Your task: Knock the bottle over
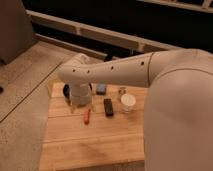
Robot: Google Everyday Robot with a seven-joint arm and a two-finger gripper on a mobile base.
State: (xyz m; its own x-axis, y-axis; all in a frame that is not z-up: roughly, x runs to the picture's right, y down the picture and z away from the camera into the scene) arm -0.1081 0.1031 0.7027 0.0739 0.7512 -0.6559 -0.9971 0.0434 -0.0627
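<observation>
A small translucent-whitish bottle [122,91] seems to stand upright at the back of the wooden table [95,145], just behind a wider white round cup [128,101]. My arm reaches from the right across the table's back edge. My gripper [78,100] hangs below the white wrist at the table's back left, well to the left of the bottle and apart from it. The wrist hides most of the gripper.
A black bar [108,107] lies left of the cup. A small red object [86,116] lies left of the bar, near the gripper. A bluish item [101,89] sits at the back. A dark round object [66,92] is behind the gripper. A speckled floor [20,115] lies left.
</observation>
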